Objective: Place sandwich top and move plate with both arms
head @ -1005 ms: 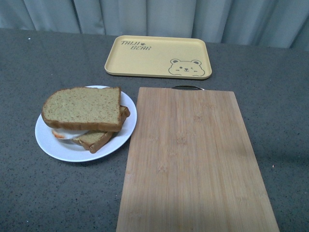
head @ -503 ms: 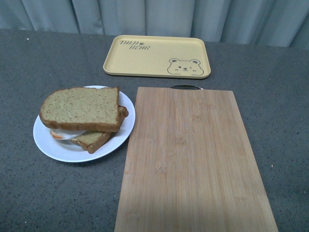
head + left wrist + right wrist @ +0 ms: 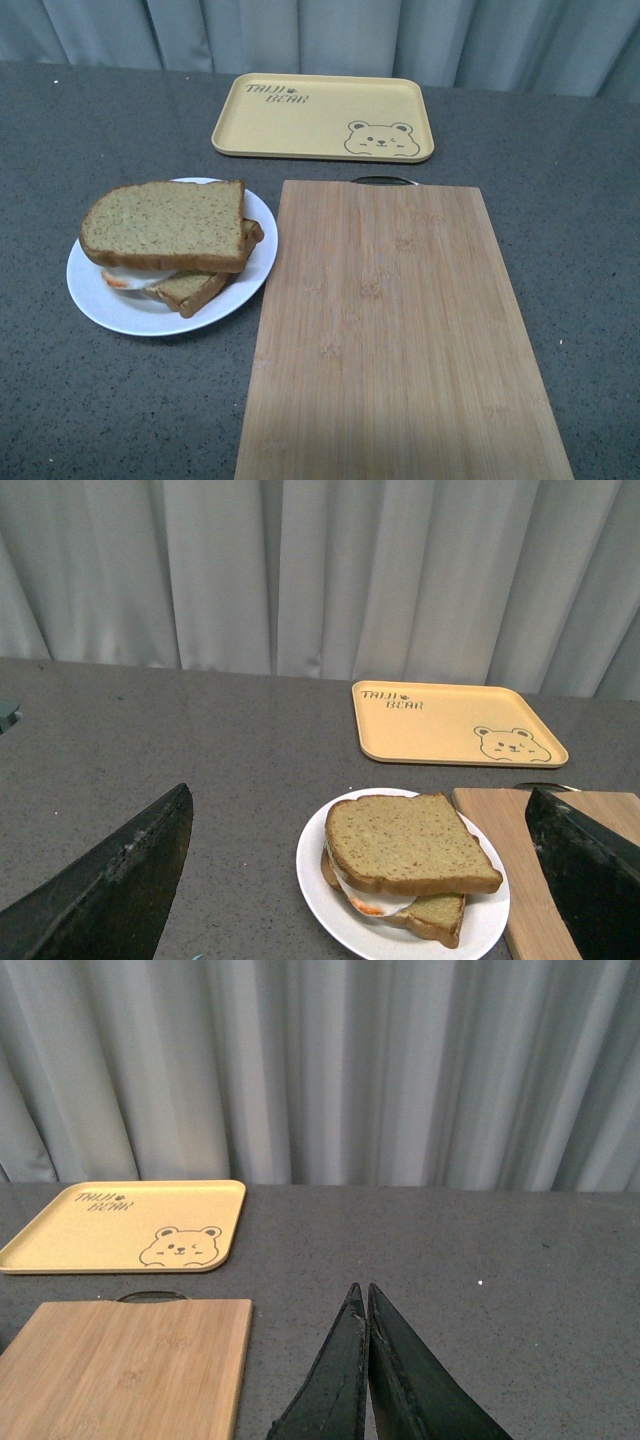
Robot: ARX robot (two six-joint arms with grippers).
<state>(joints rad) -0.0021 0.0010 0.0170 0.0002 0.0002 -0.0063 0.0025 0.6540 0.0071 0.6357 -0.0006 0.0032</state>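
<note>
The sandwich top (image 3: 165, 225), a speckled tan-brown slice, lies on a lower slice (image 3: 200, 288) with fried egg (image 3: 135, 275) between them. They sit on the white plate (image 3: 100, 300) at the left of the dark table. Neither arm shows in the front view. In the left wrist view my left gripper (image 3: 358, 795) is open and empty. Its fingers (image 3: 120, 890) stand wide apart, back from and above the plate (image 3: 315, 880) and the sandwich top (image 3: 405, 840). My right gripper (image 3: 362, 1288) is shut and empty above bare table, beside the board.
A bamboo cutting board (image 3: 390, 330) lies right of the plate, almost touching it. A yellow bear tray (image 3: 322, 117) lies behind them near the grey curtain. In the right wrist view the board (image 3: 130, 1360) and the tray (image 3: 130, 1225) also show.
The whole front view has drifted slightly to the left. Plate, sandwich, board and tray keep their places relative to each other.
</note>
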